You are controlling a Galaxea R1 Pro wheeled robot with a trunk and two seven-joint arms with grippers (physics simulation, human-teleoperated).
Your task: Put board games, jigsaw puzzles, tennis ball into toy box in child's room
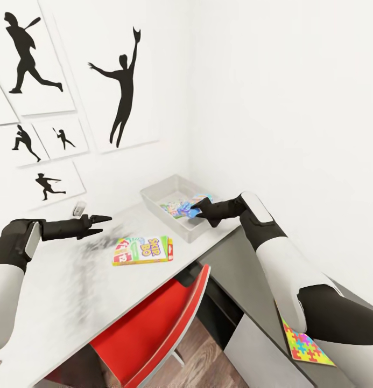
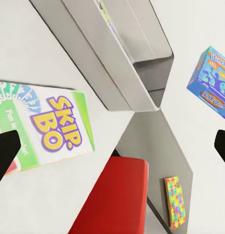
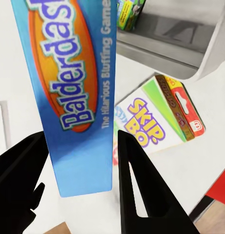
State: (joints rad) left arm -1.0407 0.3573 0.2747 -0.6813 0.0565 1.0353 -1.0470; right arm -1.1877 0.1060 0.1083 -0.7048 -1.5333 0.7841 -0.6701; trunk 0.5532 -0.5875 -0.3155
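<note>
The pale grey toy box stands on the table by the wall, with a colourful board game lying inside. My right gripper is shut on a blue Balderdash board game, held just above the box's near rim. A Skip-Bo board game lies flat on the table in front of the box. My left gripper hovers open above the table, left of it. One jigsaw puzzle lies on the dark corner section. The tennis ball and bed are out of view.
A red chair is pushed under the table's front edge. A small pale object sits by the wall behind my left gripper. Black silhouette pictures hang on the white wall.
</note>
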